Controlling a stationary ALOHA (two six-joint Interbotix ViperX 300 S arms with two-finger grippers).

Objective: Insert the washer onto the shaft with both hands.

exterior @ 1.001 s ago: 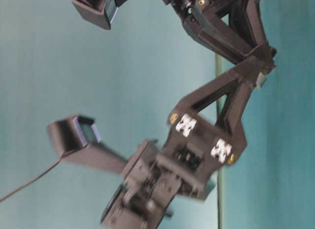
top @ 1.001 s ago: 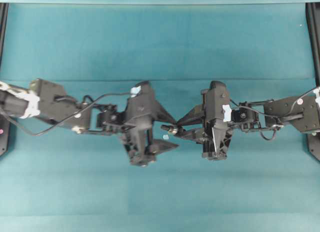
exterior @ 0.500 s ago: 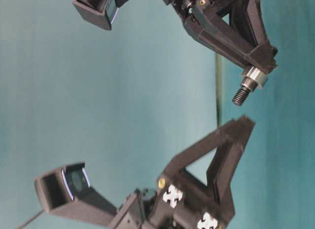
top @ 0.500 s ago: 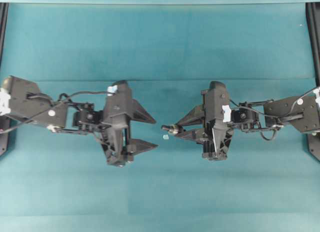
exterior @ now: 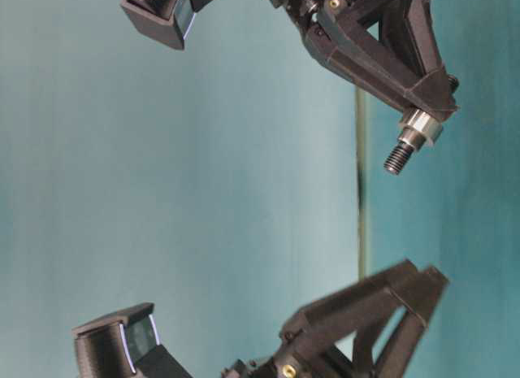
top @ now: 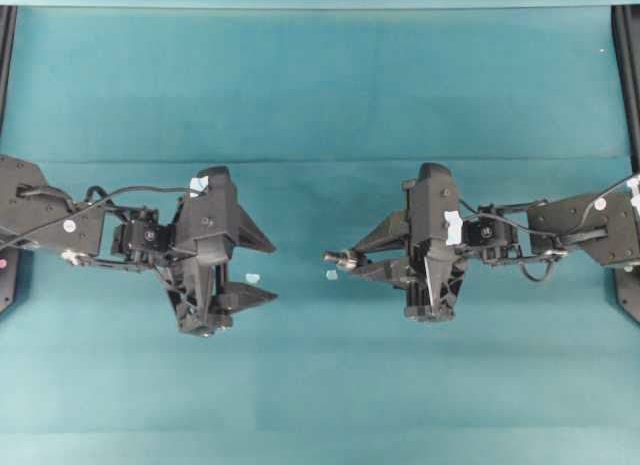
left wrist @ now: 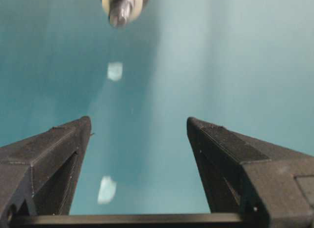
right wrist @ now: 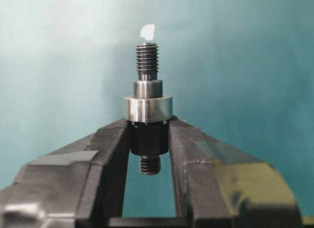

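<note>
Insertion looks done: the washer sits threaded over the shaft, seated against the shoulder just above the fingertips, with the threaded thin end poking out past it. The right gripper is clamped on the shaft's thick dark body, held up off the teal table; in the overhead view the shaft tip points toward the left arm. The left gripper has jaws wide and nothing between them, well apart from the shaft, and its wrist view shows only the shaft end at the top edge and bare cloth between the fingers. Two pale square bits lie on the cloth below, not part of the job. Step in hand, as I judge it: left arm clear after seating the ring. The next move likely calls for nothing more than keeping the shaft level enough that the washer can't slide off the thin end, then setting down or holding for the end.
</note>
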